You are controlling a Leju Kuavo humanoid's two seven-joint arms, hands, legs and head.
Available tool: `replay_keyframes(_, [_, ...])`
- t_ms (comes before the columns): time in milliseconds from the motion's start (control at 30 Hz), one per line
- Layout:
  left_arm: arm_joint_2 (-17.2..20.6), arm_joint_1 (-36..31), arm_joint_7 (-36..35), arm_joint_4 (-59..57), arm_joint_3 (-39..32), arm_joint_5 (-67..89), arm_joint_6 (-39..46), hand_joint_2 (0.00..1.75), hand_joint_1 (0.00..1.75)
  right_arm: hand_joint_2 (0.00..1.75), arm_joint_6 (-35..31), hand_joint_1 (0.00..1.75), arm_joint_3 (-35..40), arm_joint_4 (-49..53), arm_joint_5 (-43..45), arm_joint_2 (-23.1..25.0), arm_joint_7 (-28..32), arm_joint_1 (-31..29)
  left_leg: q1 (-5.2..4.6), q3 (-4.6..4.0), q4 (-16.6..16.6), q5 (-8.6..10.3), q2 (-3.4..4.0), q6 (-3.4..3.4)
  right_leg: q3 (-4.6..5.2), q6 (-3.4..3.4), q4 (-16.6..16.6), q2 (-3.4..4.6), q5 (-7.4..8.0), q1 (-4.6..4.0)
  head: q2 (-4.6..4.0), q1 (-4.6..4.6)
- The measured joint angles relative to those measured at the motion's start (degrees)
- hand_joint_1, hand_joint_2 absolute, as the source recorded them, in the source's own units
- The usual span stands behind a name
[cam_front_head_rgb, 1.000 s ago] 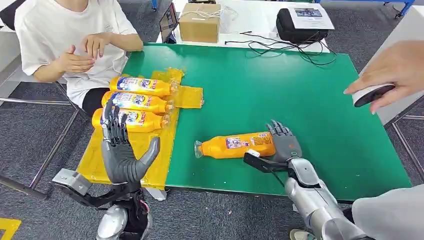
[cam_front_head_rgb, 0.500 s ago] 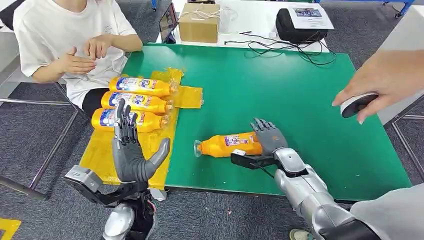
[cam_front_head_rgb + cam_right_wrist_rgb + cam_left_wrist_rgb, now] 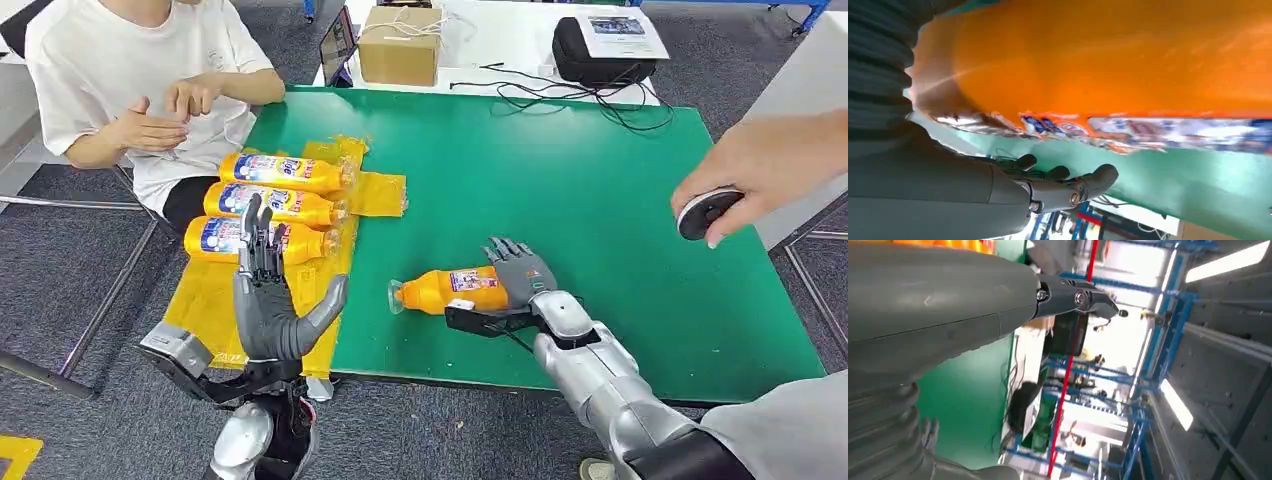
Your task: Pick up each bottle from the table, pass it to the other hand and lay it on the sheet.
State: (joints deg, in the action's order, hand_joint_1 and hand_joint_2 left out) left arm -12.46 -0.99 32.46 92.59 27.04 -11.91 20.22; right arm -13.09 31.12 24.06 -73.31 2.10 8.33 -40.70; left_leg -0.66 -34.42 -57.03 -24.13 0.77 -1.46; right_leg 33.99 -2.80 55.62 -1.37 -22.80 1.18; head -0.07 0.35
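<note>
An orange bottle (image 3: 447, 290) lies on its side on the green table (image 3: 560, 180), cap pointing left. My right hand (image 3: 520, 280) lies against its base end, fingers over the far side and thumb on the near side, not closed round it. In the right wrist view the bottle (image 3: 1108, 60) presses against the palm while the fingers (image 3: 1068, 190) stay stretched out. Three more orange bottles (image 3: 275, 203) lie side by side on the yellow sheet (image 3: 210, 300). My left hand (image 3: 268, 300) is raised over the sheet's near end, fingers spread upward, holding nothing; the left wrist view has this hand (image 3: 923, 295) close up.
A seated person (image 3: 130, 70) is at the table's far left corner. Another person's hand (image 3: 760, 170) holds a small dark device over the right edge. A cardboard box (image 3: 400, 45), a black bag (image 3: 600, 50) and cables (image 3: 560, 95) lie behind the table.
My right hand slid left along the lying bottle, covering more of its base end. My left hand drifted right. The person's hand at the right shifted slightly.
</note>
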Motion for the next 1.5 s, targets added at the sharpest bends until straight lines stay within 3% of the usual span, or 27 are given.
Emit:
replay_keyframes(33, [0.0,-0.1,-0.1,0.0,0.2,-0.1,-0.1,1.75,0.00,1.75,0.9,0.00,0.1,-0.2,0.8,0.2,-0.1,-0.1,0.00,0.01,0.0,0.00,0.00,0.00,0.01,0.00,0.0,0.00,0.00,0.00,0.00,0.00])
replay_keyframes(67, [0.0,-0.1,-0.1,0.0,0.3,-0.1,-0.1,1.75,0.00,1.75,1.7,0.63,0.1,-0.3,1.5,0.4,-0.1,-0.1,0.00,0.00,0.0,0.00,0.00,0.00,0.00,0.00,0.0,0.00,0.00,0.00,0.00,0.00])
replay_keyframes(100, [0.0,-0.1,-0.1,0.0,0.3,-0.1,-0.1,1.75,0.00,1.75,2.5,1.71,0.1,-0.5,2.4,0.4,-0.1,-0.2,0.00,0.01,0.0,0.00,0.00,0.00,0.01,0.00,0.0,0.00,0.00,0.00,0.00,0.00])
replay_keyframes(467, [0.0,-1.1,-0.4,-1.3,0.5,0.0,0.1,1.75,0.00,1.75,4.5,1.75,-1.2,-2.0,10.0,-0.2,1.2,0.7,0.00,0.07,0.0,-0.01,0.00,-0.01,-0.04,0.00,0.0,0.00,0.00,0.01,0.00,-0.02])
replay_keyframes(767, [0.0,-1.4,-1.5,-2.3,0.4,0.1,0.4,1.75,0.00,1.75,12.7,1.75,-2.7,-2.6,14.6,-1.4,-2.6,-1.0,0.00,0.29,0.0,-0.01,-0.02,-0.01,-0.25,0.00,0.0,-0.01,0.00,0.01,0.00,0.00])
replay_keyframes(1000, [0.0,-1.2,-4.3,-3.8,0.1,0.2,0.3,1.75,0.00,1.75,14.6,1.75,-7.6,-2.6,23.0,-2.7,1.3,-0.5,0.00,0.60,0.0,-0.05,-0.05,-0.04,-0.60,-0.01,-0.1,-0.01,-0.03,0.01,0.00,0.00])
replay_keyframes(1233, [0.0,2.1,-10.9,-7.6,-1.7,-2.2,-0.7,1.75,0.00,1.75,16.9,1.75,-15.0,4.2,41.6,-1.3,15.0,5.2,0.02,0.84,0.0,-0.30,0.27,0.04,-0.82,0.00,-0.1,0.24,-0.02,-0.01,0.00,0.02])
replay_keyframes(1400, [-0.1,4.5,-12.6,-10.4,-2.4,-6.6,0.4,1.75,0.00,1.75,15.9,1.75,-15.8,18.1,51.1,1.6,16.1,14.1,0.20,0.68,0.0,-0.26,0.27,0.09,-0.65,0.04,-0.1,0.26,-0.07,-0.19,0.00,0.02])
replay_keyframes(1500, [-0.1,4.5,-12.6,-10.4,-2.4,-6.6,0.4,1.75,0.00,1.75,15.9,1.75,-15.8,18.1,51.1,1.6,16.1,14.1,0.20,0.68,0.0,-0.26,0.27,0.09,-0.65,0.04,-0.1,0.26,-0.07,-0.19,0.00,0.02])
